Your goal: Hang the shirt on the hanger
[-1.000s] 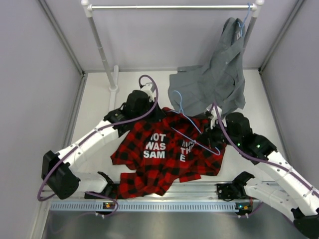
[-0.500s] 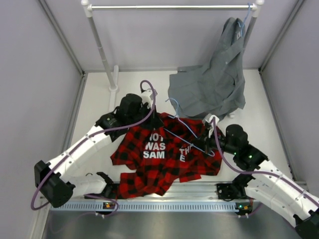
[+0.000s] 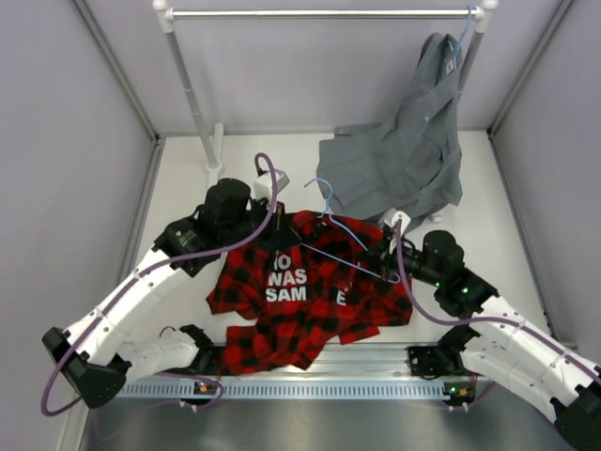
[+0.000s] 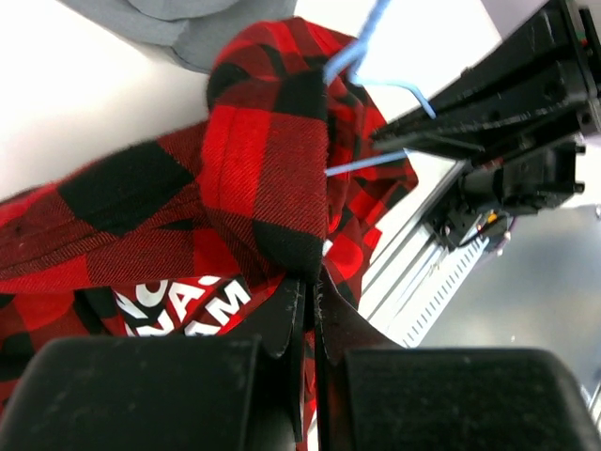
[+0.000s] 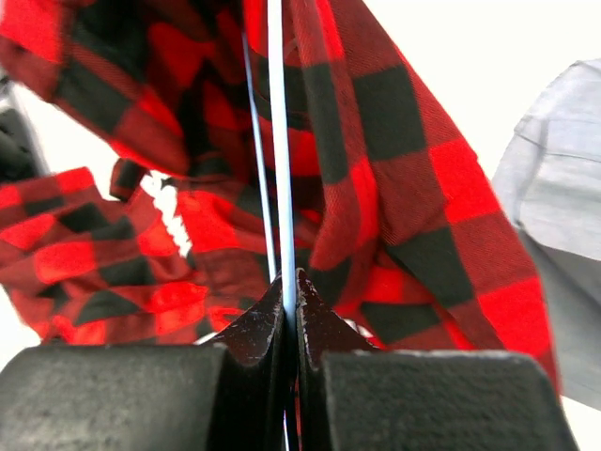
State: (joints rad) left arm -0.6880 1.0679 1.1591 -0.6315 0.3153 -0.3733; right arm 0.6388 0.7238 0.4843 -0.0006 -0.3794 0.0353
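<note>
The red-and-black plaid shirt point(image 3: 310, 301) lies bunched on the table, its white lettering facing up. My left gripper point(image 3: 280, 221) is shut on a fold of the shirt point(image 4: 268, 178) at its far edge and holds that fold raised. The light-blue wire hanger point(image 3: 343, 240) lies slanted over the shirt's far right part, its hook pointing away from me. My right gripper point(image 3: 383, 256) is shut on the hanger's wire point(image 5: 278, 141), which runs up between plaid folds point(image 5: 394, 188). The hanger also shows in the left wrist view point(image 4: 371, 56).
A grey shirt point(image 3: 404, 160) hangs from a blue hanger on the white rail point(image 3: 319, 13) at the back right and drapes onto the table. The rail's white post point(image 3: 192, 94) stands at the back left. A metal rail point(image 3: 310, 385) runs along the near edge.
Both arms moved left. The left gripper pulled the shirt's far edge leftward; the right gripper carried the hanger left and further over the shirt.
</note>
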